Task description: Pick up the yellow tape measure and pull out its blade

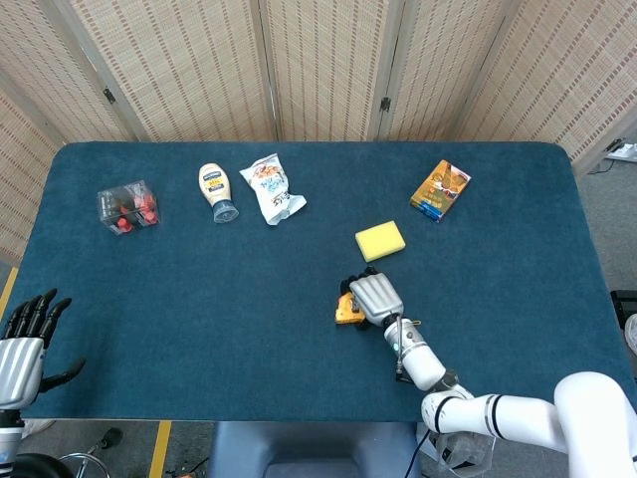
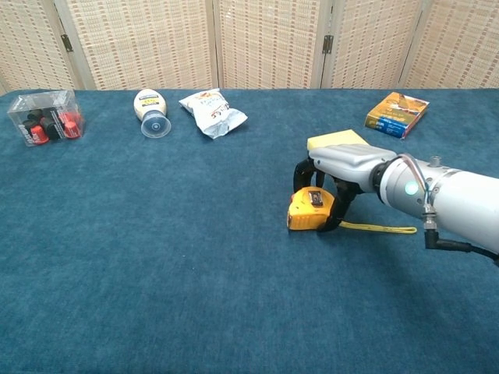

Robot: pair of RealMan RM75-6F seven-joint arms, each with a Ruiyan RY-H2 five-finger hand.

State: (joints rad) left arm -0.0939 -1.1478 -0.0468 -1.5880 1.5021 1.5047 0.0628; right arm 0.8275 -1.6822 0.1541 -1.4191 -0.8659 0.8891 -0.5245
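The yellow tape measure (image 1: 344, 313) (image 2: 308, 214) lies on the blue table, right of centre. A short length of its yellow blade (image 2: 382, 228) trails to the right along the cloth. My right hand (image 1: 374, 296) (image 2: 347, 164) sits over it and grips it, with dark fingers (image 2: 301, 174) curled down its far side and the thumb pressed against its right side. The hand hides the case's right half in the head view. My left hand (image 1: 22, 349) hangs off the table's near left corner with its fingers spread, holding nothing.
A yellow sponge (image 1: 380, 240) (image 2: 331, 140) lies just behind the right hand. An orange box (image 1: 441, 189) (image 2: 397, 114) sits far right. A snack bag (image 1: 273, 187), a mayonnaise bottle (image 1: 217, 191) and a clear box (image 1: 127, 206) line the far left.
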